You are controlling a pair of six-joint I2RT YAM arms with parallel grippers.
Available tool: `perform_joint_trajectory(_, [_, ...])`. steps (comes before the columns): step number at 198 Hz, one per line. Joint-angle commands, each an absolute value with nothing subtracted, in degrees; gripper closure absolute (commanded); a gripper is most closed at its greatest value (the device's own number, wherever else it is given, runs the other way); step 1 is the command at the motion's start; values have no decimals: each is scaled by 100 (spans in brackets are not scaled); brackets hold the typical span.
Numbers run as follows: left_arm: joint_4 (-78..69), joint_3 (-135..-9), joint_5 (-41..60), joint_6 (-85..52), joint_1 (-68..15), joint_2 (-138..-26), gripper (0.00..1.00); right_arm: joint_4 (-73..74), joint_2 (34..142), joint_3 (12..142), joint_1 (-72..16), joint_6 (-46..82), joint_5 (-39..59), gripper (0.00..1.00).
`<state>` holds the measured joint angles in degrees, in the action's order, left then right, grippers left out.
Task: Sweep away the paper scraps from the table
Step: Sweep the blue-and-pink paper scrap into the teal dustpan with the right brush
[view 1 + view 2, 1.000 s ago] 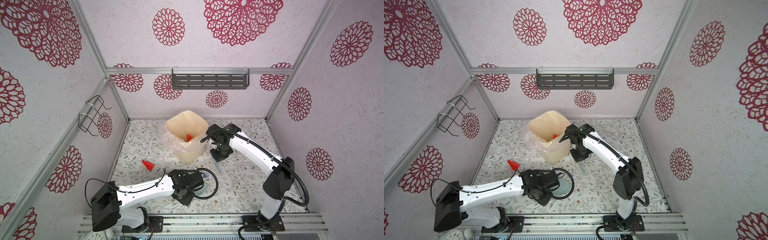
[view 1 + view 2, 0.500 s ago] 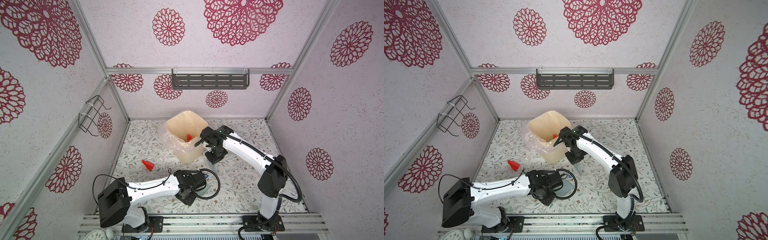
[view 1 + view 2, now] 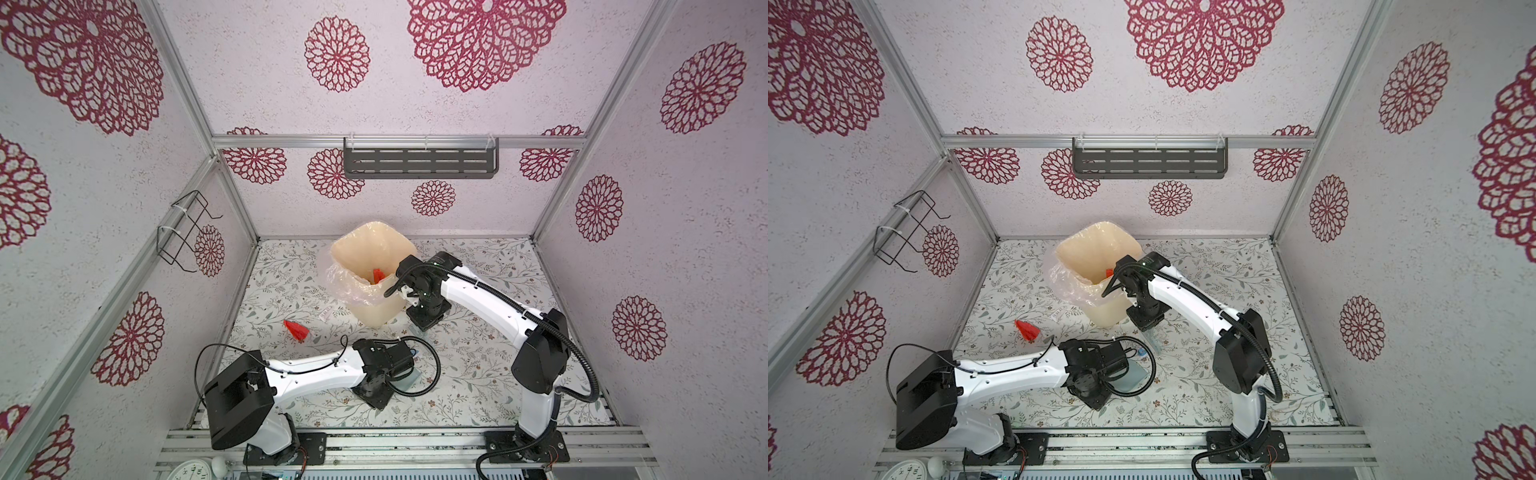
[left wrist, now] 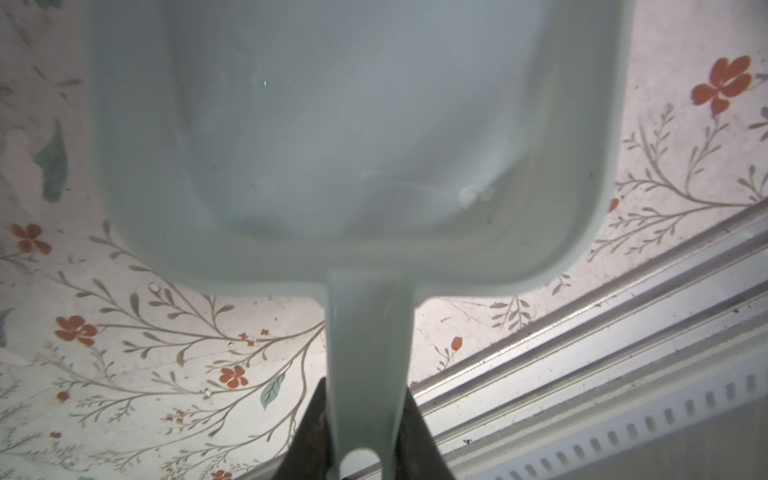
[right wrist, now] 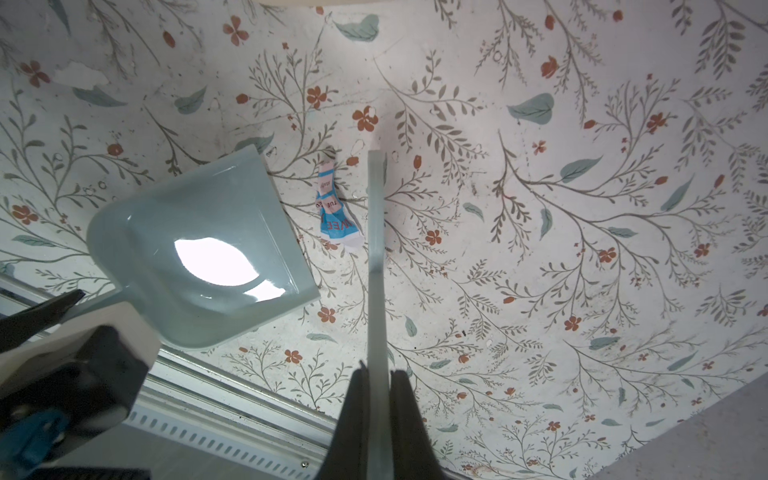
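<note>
My left gripper (image 4: 365, 386) is shut on the handle of the pale blue dustpan (image 4: 357, 124), which lies on the table (image 3: 478, 374) near the front edge and shows in both top views (image 3: 412, 376) (image 3: 1136, 372). My right gripper (image 5: 378, 372) is shut on the thin pale brush (image 5: 376, 249), pointing down at the foot of the bin (image 3: 374, 311). A white and blue printed paper scrap (image 5: 336, 208) lies between the brush and the dustpan's mouth (image 5: 199, 249). A red scrap (image 3: 296, 330) (image 3: 1027, 331) lies left of the bin, with a small white one (image 3: 325, 314) nearby.
The cream bin with its plastic liner (image 3: 1104, 311) stands at the middle back, with a red scrap (image 3: 377, 275) inside. Aluminium rails (image 3: 395, 436) run along the front edge. A dark shelf (image 3: 419, 164) and a wire rack (image 3: 187, 232) hang on the walls.
My right arm has swung left and lowered the brush beside the bin's foot. My left arm has shifted a little to the right, with the dustpan still held.
</note>
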<state>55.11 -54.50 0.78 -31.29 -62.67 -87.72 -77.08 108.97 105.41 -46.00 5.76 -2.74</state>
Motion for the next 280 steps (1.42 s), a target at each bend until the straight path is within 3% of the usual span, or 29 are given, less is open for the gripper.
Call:
perform_joint_trajectory(1, [5443,-5499,87,-3025,-6210,-8839,100,-7915,10976,10711,-4666,407,-207,100])
perform_joint_trajectory(116, [5397,-5476,107,-3010,-6145,-8912,100,-8377,10884,11250,-5313,322,981,100])
perform_joint_trajectory(211, [5353,-5440,51,-3001,-6149,-8917,100,-7856,10876,11221,-5007,642,-331,100])
perform_joint_trajectory(244, [5335,-5431,57,-3007,-6145,-8912,100,-7694,11158,11136,-5243,530,-236,100])
perform_joint_trajectory(280, [5310,-5421,62,-3015,-6144,-8939,100,-7587,11116,11249,-5384,524,546,100])
